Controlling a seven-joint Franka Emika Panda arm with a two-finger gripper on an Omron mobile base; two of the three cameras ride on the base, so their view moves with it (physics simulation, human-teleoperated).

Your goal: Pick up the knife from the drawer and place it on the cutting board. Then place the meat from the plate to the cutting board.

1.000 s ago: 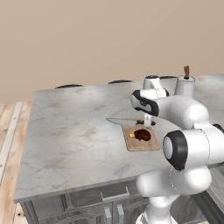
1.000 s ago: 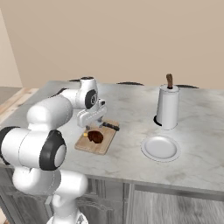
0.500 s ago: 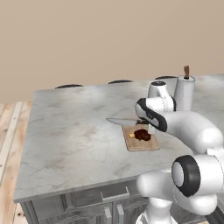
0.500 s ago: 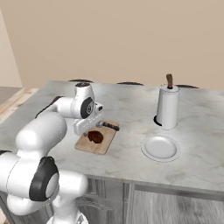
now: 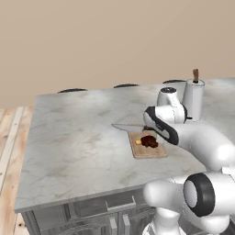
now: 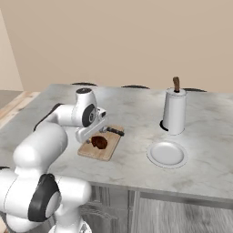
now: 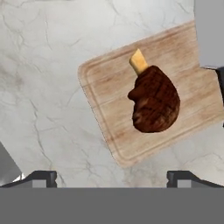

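The cutting board (image 7: 109, 100) lies on the marble counter, also seen as the board (image 6: 107, 150) in the right base view. The meat (image 7: 154, 104) rests on it, its orange-tan bone end pointing away from the knife handle; from the side it shows as the meat (image 5: 148, 141). The knife (image 5: 125, 127) lies across the board's far edge, with the blade sticking out past the board and the black handle (image 6: 114, 131) on it. My gripper (image 7: 112, 177) hovers above the board, open and holding nothing, fingertips (image 7: 41, 177) wide apart. The plate (image 6: 167, 153) sits bare, right of the board.
A tall white cylinder with a brown top (image 6: 174, 111) stands behind the plate. Grey cabinet fronts (image 5: 105, 204) run under the counter's near edge. Open marble counter (image 5: 73, 133) spreads to the left of the board.
The arm has folded and its elbow has swung toward the base; the hand has dropped a little toward the board. Meat and knife have stayed where they lay.
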